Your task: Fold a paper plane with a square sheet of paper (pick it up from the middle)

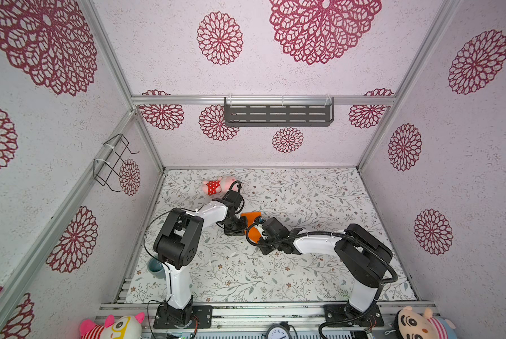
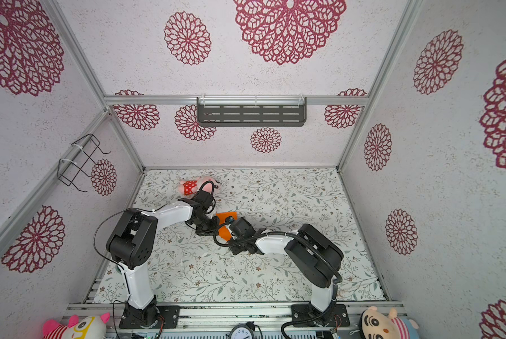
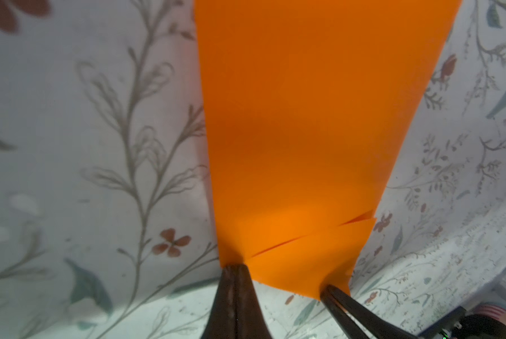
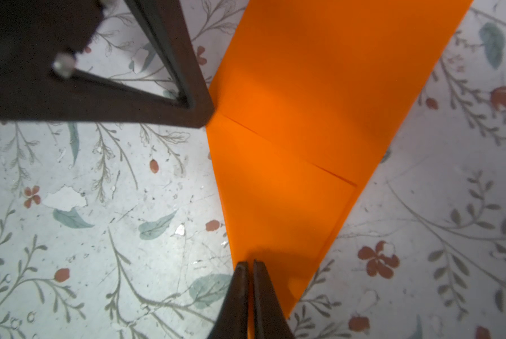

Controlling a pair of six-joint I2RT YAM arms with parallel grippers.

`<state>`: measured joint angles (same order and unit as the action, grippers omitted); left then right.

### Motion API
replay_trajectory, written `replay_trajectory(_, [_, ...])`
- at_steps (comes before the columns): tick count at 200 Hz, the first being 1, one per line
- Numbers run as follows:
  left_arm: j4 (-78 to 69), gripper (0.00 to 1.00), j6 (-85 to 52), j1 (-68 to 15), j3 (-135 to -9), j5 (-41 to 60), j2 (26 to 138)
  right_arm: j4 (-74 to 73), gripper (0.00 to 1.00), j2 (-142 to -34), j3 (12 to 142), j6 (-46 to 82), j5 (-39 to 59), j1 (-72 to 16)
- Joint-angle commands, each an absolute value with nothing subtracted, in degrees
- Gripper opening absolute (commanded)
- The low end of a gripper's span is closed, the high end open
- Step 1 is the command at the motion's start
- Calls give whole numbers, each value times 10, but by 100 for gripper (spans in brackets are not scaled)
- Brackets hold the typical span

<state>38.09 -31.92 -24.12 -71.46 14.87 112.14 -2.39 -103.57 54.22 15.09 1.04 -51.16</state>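
We had a flat table (image 1: pixel 304 199) under a matte cover printed with grey-green sprigs and small red flowers. The print was chipped and scratched just beside the right gripper (image 4: pixel 248 265). Three textured pale walls (image 1: pixel 466 176) carried maroon lace-like rosettes and were framed in aluminium bars (image 1: pixel 187 99). A dark slotted metal shelf (image 1: pixel 278 114) hung on the back wall, well beyond both grippers. A black wire rack (image 1: pixel 113 161) sat on the side wall past the left arm.

The left gripper (image 3: pixel 234 268) had its dark fingers pressed together on one corner of the paper plane (image 1: pixel 249 219). The right gripper's fingers were nearly closed, pinching the narrow tip of the same paper. The plane sat between the two grippers near the table's middle, mostly hidden under the wrists in both top views. It was thin, smooth, bright orange paper that tapered toward the right gripper. A straight flap edge crossed it, and a small slit gaped at the side edge away from the left gripper. We couldn't tell whether it was lifted or lying flat.

A pink plush toy (image 1: pixel 216 186) in red dotted shorts lay beyond the left gripper, apart from the paper. A blue-grey cup (image 1: pixel 156 267) stood by the left arm's lower link, well behind that gripper.
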Motion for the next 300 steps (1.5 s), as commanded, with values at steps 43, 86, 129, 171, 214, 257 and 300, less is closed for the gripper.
replay_trajectory(43, [432, 2, -324, -233, -755, 69, 1144, 27, 10, -1044, 529, 153, -14, -511])
replay_trajectory(86, [372, 4, -339, -227, -731, 162, 1047, 4, 10, -1038, 526, 153, -27, -508])
replay_trajectory(129, [255, 3, -403, -232, -666, 287, 1047, -23, 10, -1028, 519, 153, -7, -502])
replay_trajectory(171, [262, 1, -397, -242, -676, 304, 1094, -36, 10, -1024, 514, 152, 3, -500])
replay_trajectory(214, [303, 0, -370, -242, -717, 291, 1148, -40, 10, -1021, 514, 146, 7, -500])
replay_trajectory(257, [330, 0, -351, -242, -714, 260, 1163, -37, 11, -1013, 523, 133, 7, -500])
replay_trajectory(300, [337, 0, -346, -242, -707, 243, 1170, -32, 12, -1017, 555, 106, 18, -500])
